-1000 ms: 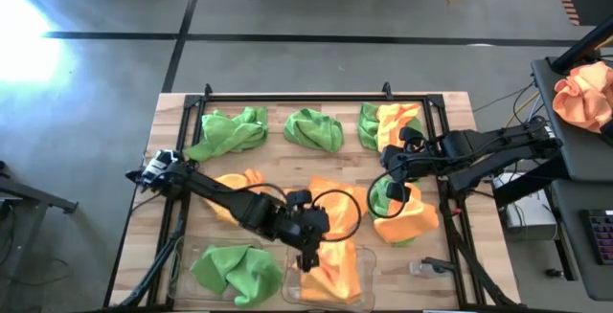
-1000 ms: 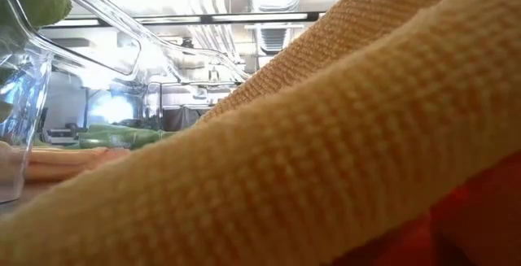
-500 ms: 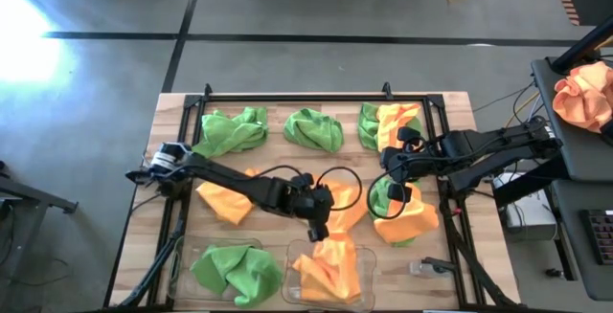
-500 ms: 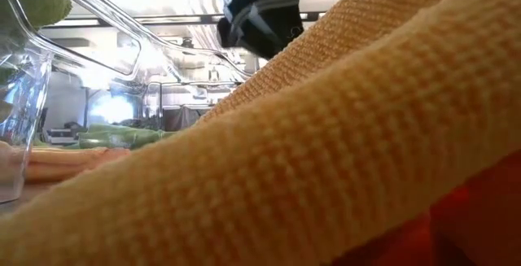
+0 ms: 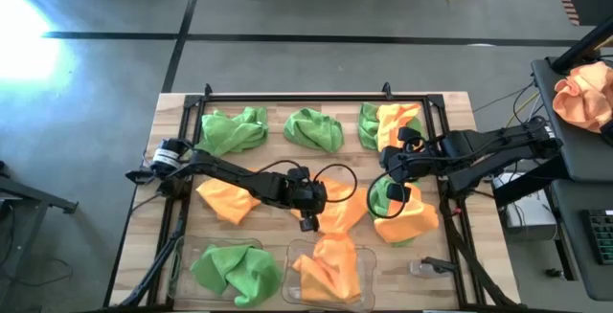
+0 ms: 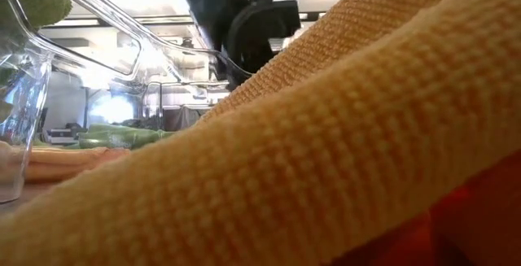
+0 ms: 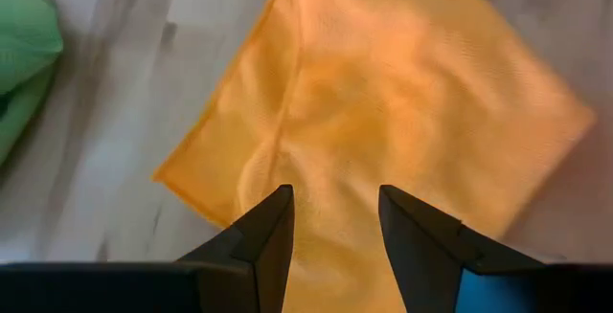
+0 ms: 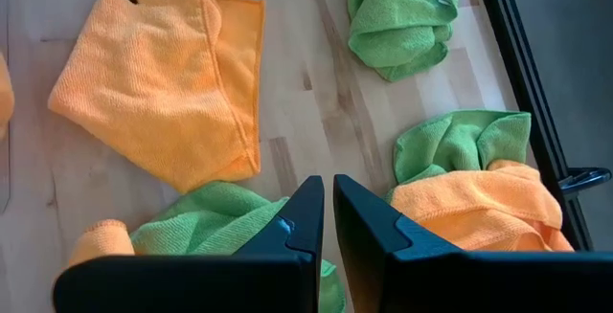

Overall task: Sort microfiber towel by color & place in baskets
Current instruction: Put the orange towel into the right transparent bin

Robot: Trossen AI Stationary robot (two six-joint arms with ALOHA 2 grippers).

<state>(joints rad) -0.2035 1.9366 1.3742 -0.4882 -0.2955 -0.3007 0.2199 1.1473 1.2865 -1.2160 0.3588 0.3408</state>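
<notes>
High view: wooden table (image 5: 460, 112) carries loose lime-green and orange microfiber towels. Two clear baskets at its near edge: left basket (image 5: 182, 256) holds a green towel (image 5: 233, 271), right basket (image 5: 365, 265) an orange towel (image 5: 328, 267). Left gripper (image 5: 308, 221), jaws apart and empty, hovers over a flat orange towel (image 7: 402, 93) mid-table. Right gripper (image 5: 392, 181), jaws nearly together and empty, hangs above a green-and-orange pile (image 5: 407, 219).
</notes>
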